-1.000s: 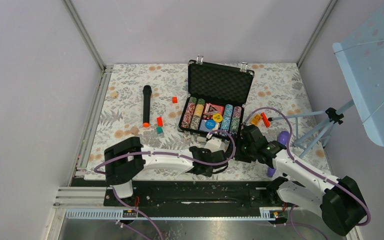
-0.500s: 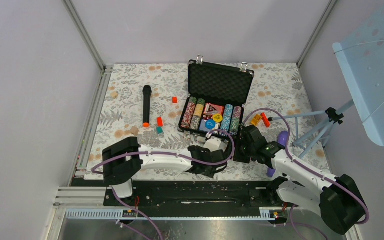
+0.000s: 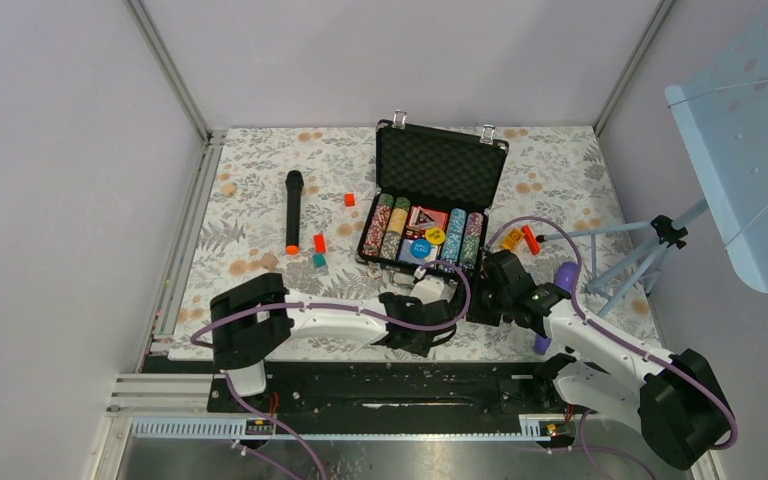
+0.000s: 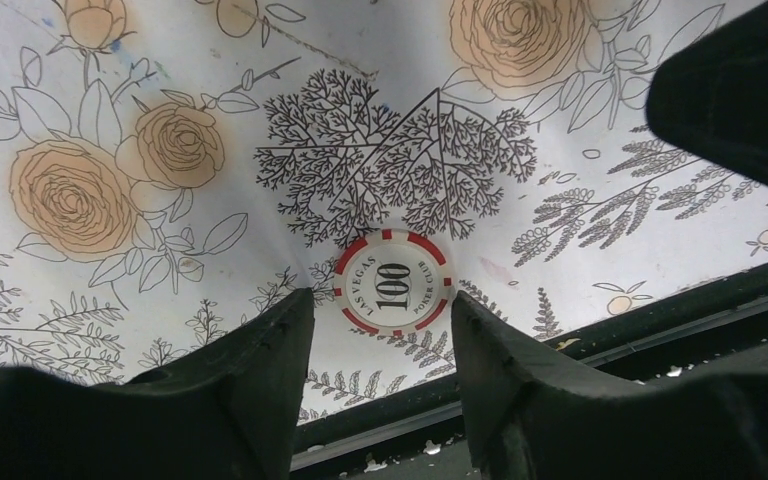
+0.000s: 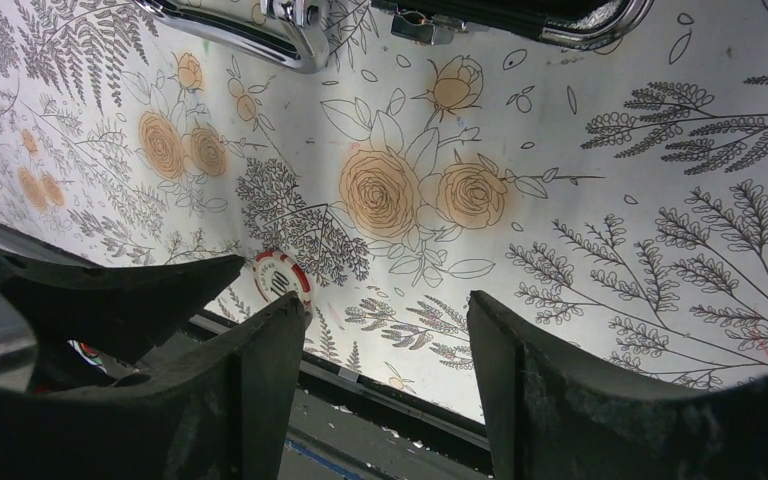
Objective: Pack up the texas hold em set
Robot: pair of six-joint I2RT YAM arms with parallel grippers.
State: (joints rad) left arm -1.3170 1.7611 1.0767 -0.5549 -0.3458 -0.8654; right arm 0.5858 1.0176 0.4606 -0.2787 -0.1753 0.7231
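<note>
The black briefcase [image 3: 430, 170] lies open at mid-table, its lid up, with rows of striped chips [image 3: 390, 225], card decks and round buttons in its tray. One red-and-white "100" poker chip [image 4: 392, 283] lies flat on the floral cloth near the front edge. My left gripper [image 4: 380, 305] is open, its fingertips either side of the chip's near rim without pinching it. My right gripper [image 5: 382, 305] is open and empty just right of it, and the same chip [image 5: 280, 275] shows by its left finger. The case's silver handle [image 5: 250, 30] is at the top of the right wrist view.
A black microphone [image 3: 292, 210] with an orange end lies at the left, with small red [image 3: 319, 243] and teal [image 3: 318, 260] blocks beside it. Orange pieces [image 3: 520, 238], a purple object [image 3: 565, 275] and a tripod stand [image 3: 640, 250] sit on the right. The black front rail [image 4: 600, 345] runs just in front of the chip.
The left gripper's jaws have parted wider near the front edge. Both arms have barely shifted, and the case has not moved.
</note>
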